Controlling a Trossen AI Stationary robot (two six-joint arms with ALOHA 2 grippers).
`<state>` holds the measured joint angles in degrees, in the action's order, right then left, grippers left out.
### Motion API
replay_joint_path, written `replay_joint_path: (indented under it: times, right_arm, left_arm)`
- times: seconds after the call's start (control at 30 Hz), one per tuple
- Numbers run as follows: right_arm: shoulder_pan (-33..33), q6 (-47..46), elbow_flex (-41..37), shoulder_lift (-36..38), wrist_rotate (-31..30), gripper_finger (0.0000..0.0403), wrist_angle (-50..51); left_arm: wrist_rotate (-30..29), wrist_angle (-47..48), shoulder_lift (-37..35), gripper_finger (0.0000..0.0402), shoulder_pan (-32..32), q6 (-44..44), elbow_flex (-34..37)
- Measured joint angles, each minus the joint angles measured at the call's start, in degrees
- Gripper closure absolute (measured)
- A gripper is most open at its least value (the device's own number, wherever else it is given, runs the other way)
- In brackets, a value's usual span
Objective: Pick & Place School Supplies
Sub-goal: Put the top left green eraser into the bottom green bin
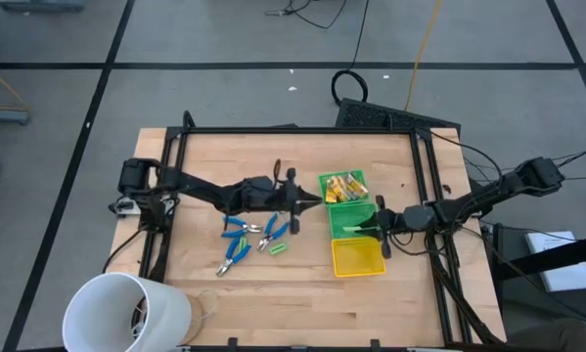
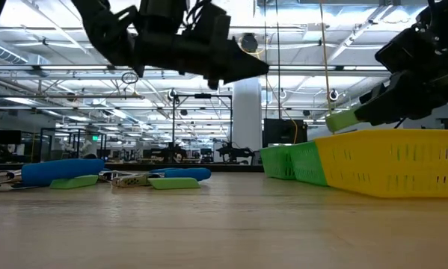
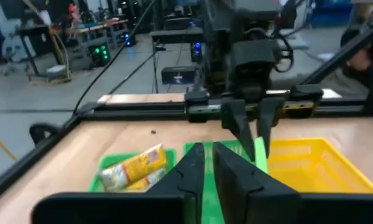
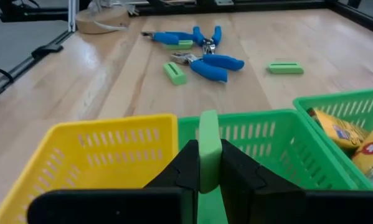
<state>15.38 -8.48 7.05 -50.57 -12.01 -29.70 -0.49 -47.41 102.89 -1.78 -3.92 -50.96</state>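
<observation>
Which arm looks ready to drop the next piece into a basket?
The right: its gripper holds a green piece just above the green basket. The left gripper is empty.

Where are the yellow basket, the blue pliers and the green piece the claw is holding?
yellow basket (image 1: 357,259): high view, its floor.
blue pliers (image 4: 216,67): right wrist view, a handle.
green piece (image 4: 210,149): right wrist view, its upper end, between the right gripper's fingers.

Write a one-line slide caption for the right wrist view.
Right claw holds a green piece above the green bin, with blue pliers lying on the table beyond.
</observation>
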Motion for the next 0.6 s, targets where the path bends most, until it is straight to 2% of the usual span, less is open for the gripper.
replay_joint_path:
  times: [0.2,0.47,0.6]
  right_arm:
    - [-0.04,1.03,0.00,0.00,-4.29,0.0372,2.57]
    - [-0.04,1.14,0.00,0.00,-4.23,0.0366,4.26]
    - [-0.04,1.11,0.00,0.00,-4.33,0.0347,4.40]
  left_arm:
    - [4.31,-2.85,0.00,0.0397,-0.65,3.65,2.54]
    - [2.08,-3.09,0.00,0.0365,-0.72,3.18,2.53]
    - [2.08,-2.96,0.00,0.0355,-0.70,3.16,2.53]
